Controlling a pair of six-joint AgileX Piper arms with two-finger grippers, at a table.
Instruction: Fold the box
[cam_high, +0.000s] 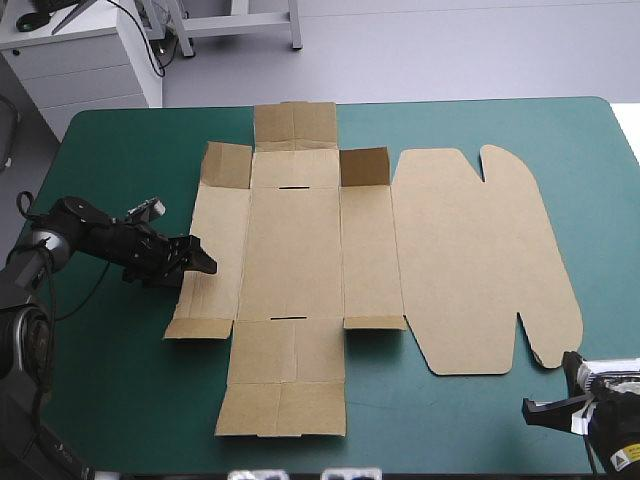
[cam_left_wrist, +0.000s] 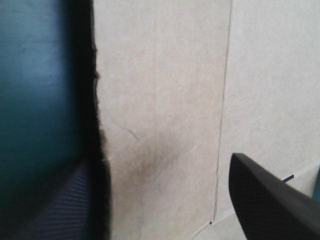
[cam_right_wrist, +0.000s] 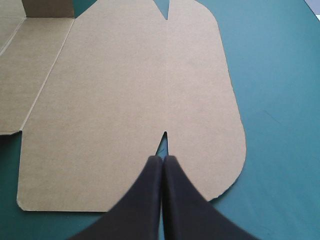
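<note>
Flat brown cut-cardboard box (cam_high: 300, 250) lies unfolded mid-table on the teal-green cover (cam_high: 130, 150). Left gripper (cam_high: 203, 262) fingers apart at its left edge. Right gripper (cam_right_wrist: 162, 160) clenched, near-right corner, by the lid notch.

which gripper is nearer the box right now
Left. The left gripper is at the box's left edge, fingers open with the board's edge between them. The right gripper, shut, sits over the teal-green cover just short of the lid's near edge, not touching it.
</note>
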